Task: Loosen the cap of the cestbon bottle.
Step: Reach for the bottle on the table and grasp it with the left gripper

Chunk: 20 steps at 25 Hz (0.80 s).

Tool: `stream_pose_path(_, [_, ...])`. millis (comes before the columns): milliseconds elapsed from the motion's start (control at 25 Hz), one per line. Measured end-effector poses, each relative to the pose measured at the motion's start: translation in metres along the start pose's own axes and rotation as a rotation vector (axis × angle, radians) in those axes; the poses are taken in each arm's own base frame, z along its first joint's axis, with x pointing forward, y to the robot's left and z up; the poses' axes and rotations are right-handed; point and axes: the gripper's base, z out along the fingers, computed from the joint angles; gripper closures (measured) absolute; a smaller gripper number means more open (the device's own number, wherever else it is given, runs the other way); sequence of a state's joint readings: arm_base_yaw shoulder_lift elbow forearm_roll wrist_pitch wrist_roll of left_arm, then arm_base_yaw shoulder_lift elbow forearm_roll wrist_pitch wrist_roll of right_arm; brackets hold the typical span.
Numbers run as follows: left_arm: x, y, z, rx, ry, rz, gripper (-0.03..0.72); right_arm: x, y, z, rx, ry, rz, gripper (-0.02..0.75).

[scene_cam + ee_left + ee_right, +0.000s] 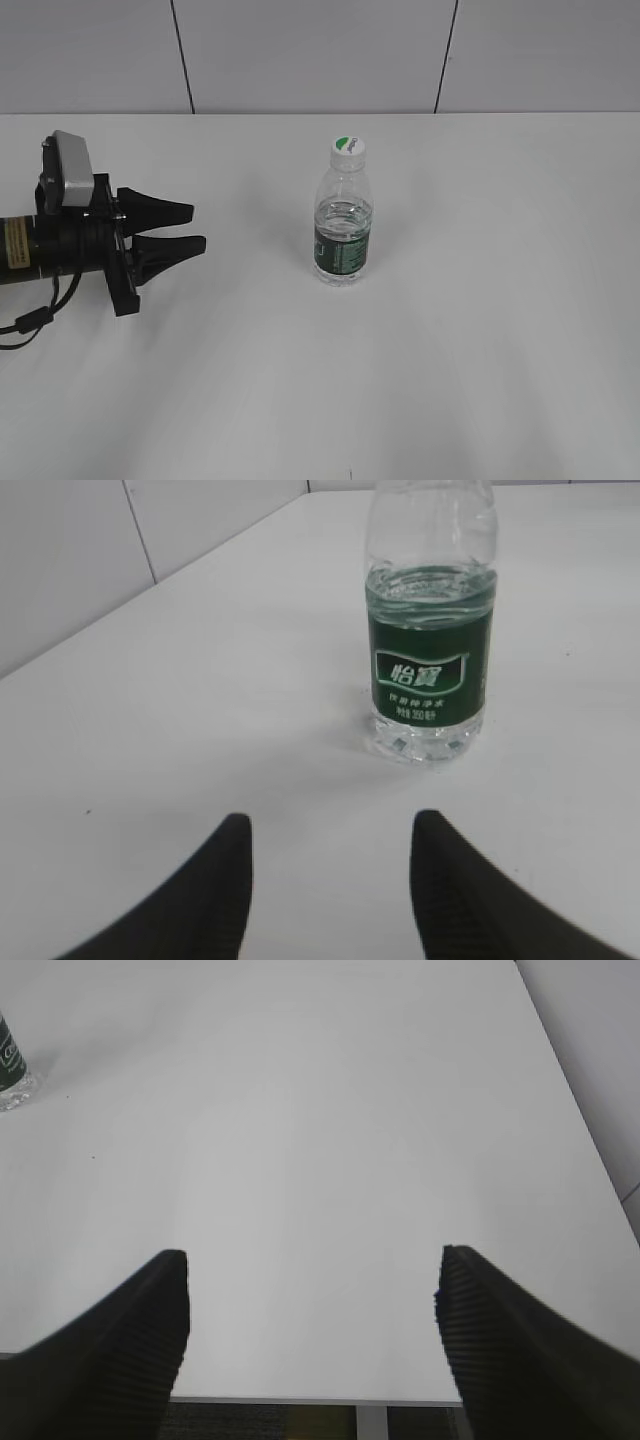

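Cestbon bottle [344, 222] upright, light, slick, tippy; cap [347, 149] on. Left gripper [190, 228] at 9 o'clock, jaws apart, empty; right gripper [312, 1290] wide too. Hold body, twist cap.

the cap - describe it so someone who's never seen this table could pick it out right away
On the white table, near the middle, stands a single small clear cestbon bottle with a dark green label band. The cap is the small round piece on its top, white with a green mark on top, the only green-and-white thing above the label.
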<state>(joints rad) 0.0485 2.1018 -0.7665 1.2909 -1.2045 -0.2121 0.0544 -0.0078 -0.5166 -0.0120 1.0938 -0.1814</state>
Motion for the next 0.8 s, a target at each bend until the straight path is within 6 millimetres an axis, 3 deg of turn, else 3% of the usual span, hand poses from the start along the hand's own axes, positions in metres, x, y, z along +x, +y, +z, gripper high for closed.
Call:
stream_pose_path(280, [-0.008, -0.009, 0.019, 0.004, -0.023, -0.012, 0.347, 0.000, 0.000, 0.000, 0.000, 0.000, 0.000, 0.153])
stream_pose_path(520, [-0.016, -0.022, 0.046, -0.003, -0.056, -0.054, 0.186, 0.000, 0.000, 0.000, 0.000, 0.000, 0.000, 0.153])
stream_pose_path(800, [-0.012, -0.035, 0.071, -0.061, -0.065, -0.131, 0.155, 0.000, 0.000, 0.000, 0.000, 0.000, 0.000, 0.153])
